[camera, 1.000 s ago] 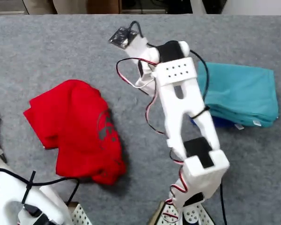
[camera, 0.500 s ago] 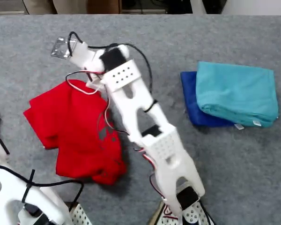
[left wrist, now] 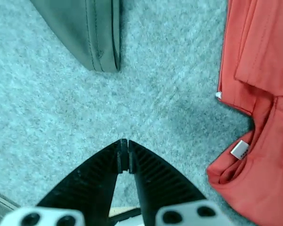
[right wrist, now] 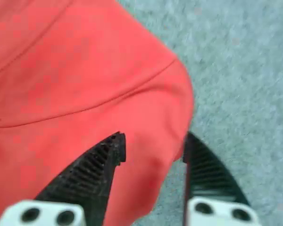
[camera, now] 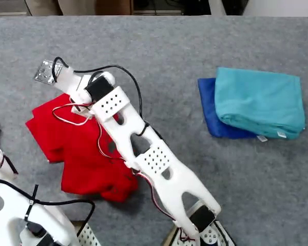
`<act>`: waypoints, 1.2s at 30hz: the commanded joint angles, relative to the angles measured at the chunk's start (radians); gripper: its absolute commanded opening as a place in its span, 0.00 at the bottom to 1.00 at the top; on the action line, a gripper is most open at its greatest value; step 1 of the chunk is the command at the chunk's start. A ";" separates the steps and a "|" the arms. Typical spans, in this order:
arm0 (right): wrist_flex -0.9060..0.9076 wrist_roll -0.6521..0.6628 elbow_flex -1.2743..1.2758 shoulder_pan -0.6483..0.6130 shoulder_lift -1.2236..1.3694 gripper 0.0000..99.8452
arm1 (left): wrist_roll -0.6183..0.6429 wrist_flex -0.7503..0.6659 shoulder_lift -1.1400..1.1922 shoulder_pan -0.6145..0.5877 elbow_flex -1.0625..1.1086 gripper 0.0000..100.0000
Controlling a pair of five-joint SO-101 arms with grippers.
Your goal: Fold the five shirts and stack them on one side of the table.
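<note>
grey felt covers the table [camera: 169, 51]; at its left edge the left gripper [left wrist: 124, 157] hangs over bare felt with fingers pressed together, an olive shirt [left wrist: 85, 28] lying beyond it. just right of that the red shirt [camera: 77, 154] lies crumpled and unfolded, a dark print partly showing, and the right gripper [right wrist: 153, 141] sits at its far edge, fingers apart, one over red cloth and one over felt. a second ago that arm stood mid-table near the folded teal shirt [camera: 259, 100] stacked on a blue shirt [camera: 208, 115] at the right; it has swung left.
</note>
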 commanded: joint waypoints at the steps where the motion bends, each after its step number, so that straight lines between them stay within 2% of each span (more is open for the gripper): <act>1: -0.015 -0.018 0.024 -0.007 0.027 0.24 | -0.014 -0.071 -0.010 0.009 0.017 0.02; 5: -0.031 -0.017 0.073 0.013 0.102 0.20 | -0.012 -0.120 -0.010 0.008 0.043 0.02; 9: -0.005 -0.017 0.041 0.053 0.111 0.00 | -0.012 -0.115 -0.002 0.008 0.048 0.02; 11: 0.015 -0.018 0.036 0.090 0.114 0.03 | -0.012 -0.118 -0.001 0.008 0.048 0.02; 18: 0.157 -0.025 0.004 0.274 0.111 0.00 | -0.012 -0.121 0.001 0.014 0.048 0.02; 23: 0.161 -0.028 0.033 0.435 0.085 0.00 | -0.011 -0.121 0.001 0.098 0.048 0.02; 25: 0.163 -0.026 0.090 0.486 0.054 0.00 | -0.005 -0.121 0.001 0.153 0.048 0.02; 28: 0.163 -0.020 0.254 0.539 -0.030 0.00 | 0.075 -0.126 0.002 0.249 0.038 0.02; 36: 0.160 0.098 0.865 0.604 -0.375 0.00 | 0.250 -0.226 0.076 0.494 0.034 0.02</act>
